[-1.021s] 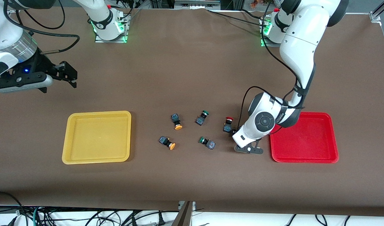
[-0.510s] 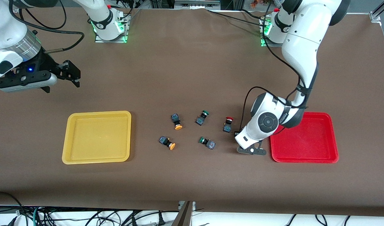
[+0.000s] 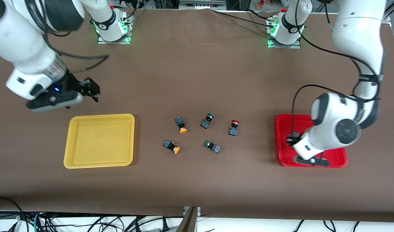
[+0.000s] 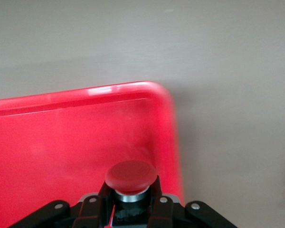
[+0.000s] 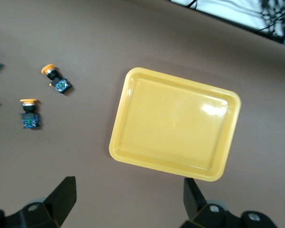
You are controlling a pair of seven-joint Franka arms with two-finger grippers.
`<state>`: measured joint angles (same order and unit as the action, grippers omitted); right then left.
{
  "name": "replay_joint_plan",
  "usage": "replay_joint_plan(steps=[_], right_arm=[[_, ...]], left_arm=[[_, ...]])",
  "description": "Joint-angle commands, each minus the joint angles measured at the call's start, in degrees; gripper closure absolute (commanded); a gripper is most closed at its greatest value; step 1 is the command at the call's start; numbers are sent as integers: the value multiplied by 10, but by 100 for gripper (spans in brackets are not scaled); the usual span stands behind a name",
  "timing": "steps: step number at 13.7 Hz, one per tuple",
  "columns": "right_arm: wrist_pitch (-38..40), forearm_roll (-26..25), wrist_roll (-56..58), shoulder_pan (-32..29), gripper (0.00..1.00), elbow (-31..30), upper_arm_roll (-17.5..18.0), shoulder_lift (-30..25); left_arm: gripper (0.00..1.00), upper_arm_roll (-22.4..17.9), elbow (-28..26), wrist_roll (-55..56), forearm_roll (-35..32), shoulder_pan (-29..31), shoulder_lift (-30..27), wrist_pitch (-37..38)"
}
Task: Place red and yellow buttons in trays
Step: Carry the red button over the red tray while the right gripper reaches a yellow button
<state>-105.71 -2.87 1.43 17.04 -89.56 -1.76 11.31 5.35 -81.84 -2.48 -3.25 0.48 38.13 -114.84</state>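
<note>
Held item: red-capped push-button switch with dark boxy body (image 4: 131, 178), light, rigid, probably slick-capped; left pincer (image 4: 128, 209) clamped on its body over the shallow red plastic tray (image 3: 284, 127) (the body gives flat faces). Right pincer (image 5: 128, 199) spread apart, above the bench (image 3: 197, 64) near the shallow yellow plastic tray (image 3: 100, 117).

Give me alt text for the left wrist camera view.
A red-capped button sits gripped in the left gripper over a corner of the red tray. Bare brown table surrounds the tray's rim.
</note>
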Motion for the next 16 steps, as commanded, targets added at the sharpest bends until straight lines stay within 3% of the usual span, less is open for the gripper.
replay_joint_plan(steps=[1, 3, 7, 11, 14, 15, 16], right_arm=[[-5, 3, -2, 25, 0, 28, -1, 47], [-10, -5, 4, 31, 0, 33, -2, 107], [-43, -3, 8, 32, 0, 35, -2, 155], [-201, 1, 49, 68, 0, 39, 4, 229], [-303, 4, 52, 105, 0, 51, 4, 291], [-337, 5, 51, 109, 0, 63, 6, 317], [-364, 5, 51, 111, 0, 85, 14, 350]], left_arm=[[95, 8, -34, -88, 9, 56, -13, 7], [95, 7, -59, -96, 10, 81, -11, 0], [94, 6, -117, -117, 6, 129, -10, -49], [91, 6, -168, -137, 3, 163, -2, -155], [91, 7, -191, -147, 3, 174, -2, -172], [87, 7, -191, -148, 3, 175, -3, -168], [61, 7, -186, -148, 3, 175, -6, -166]])
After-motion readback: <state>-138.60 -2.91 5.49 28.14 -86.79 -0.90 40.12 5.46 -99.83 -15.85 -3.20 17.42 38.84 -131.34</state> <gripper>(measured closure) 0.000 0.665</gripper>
